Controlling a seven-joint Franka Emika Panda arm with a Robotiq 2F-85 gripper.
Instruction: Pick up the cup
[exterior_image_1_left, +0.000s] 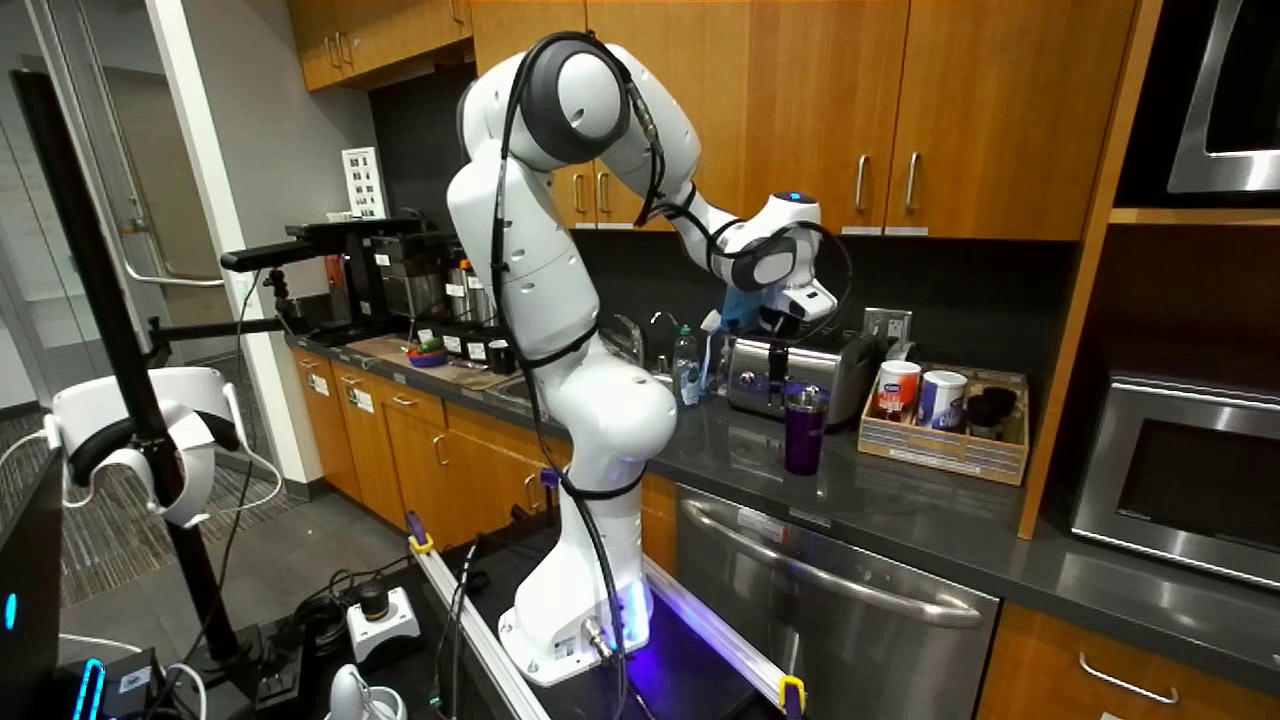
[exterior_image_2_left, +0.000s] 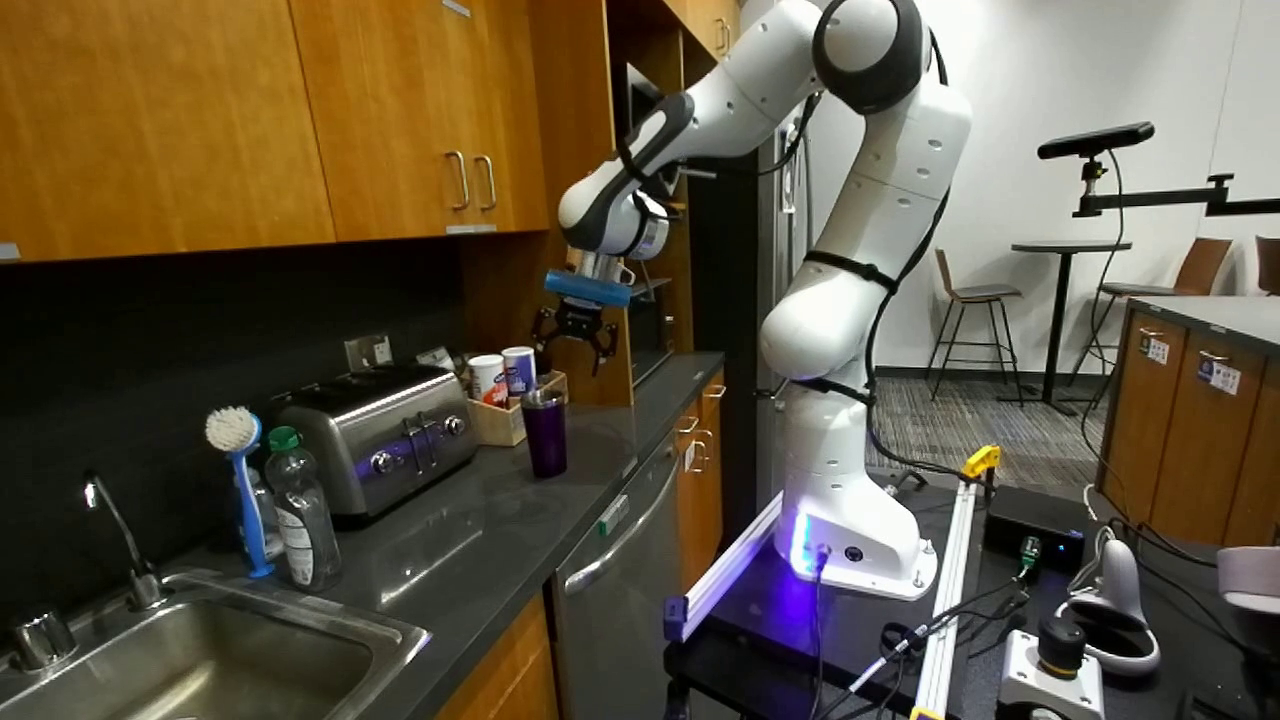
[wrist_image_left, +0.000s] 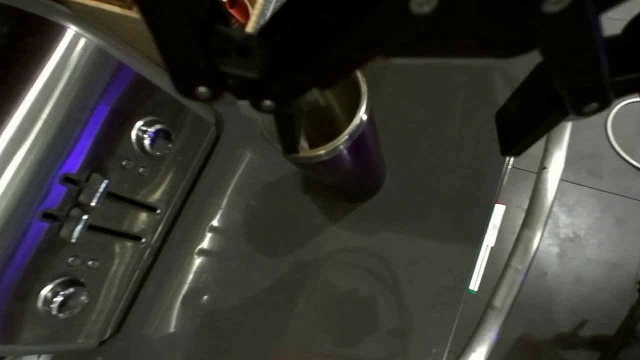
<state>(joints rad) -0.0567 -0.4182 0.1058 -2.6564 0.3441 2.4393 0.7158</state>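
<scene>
The cup, a slim dark purple tumbler (exterior_image_1_left: 804, 437) with a shiny metal rim, stands upright on the dark counter in both exterior views. My gripper (exterior_image_2_left: 574, 354) hangs above counter height, higher than the cup (exterior_image_2_left: 546, 438) and apart from it. In the wrist view, the gripper (wrist_image_left: 400, 147) has its two fingers spread wide with nothing held between them. The cup (wrist_image_left: 352, 167) shows beyond the left finger, which covers part of its rim and open mouth. Fingertips are hard to make out in an exterior view, where the gripper (exterior_image_1_left: 780, 320) appears dark against the toaster.
A steel toaster (exterior_image_2_left: 400, 440) sits beside the cup. A cardboard box (exterior_image_1_left: 940, 455) holding red and blue containers is close behind. Bottle (exterior_image_2_left: 305, 520), brush (exterior_image_2_left: 250, 500) and sink (exterior_image_2_left: 400, 640) are farther along. Wall cabinets (exterior_image_1_left: 820, 110) overhang the counter; a dishwasher handle (exterior_image_1_left: 830, 580) runs below its edge.
</scene>
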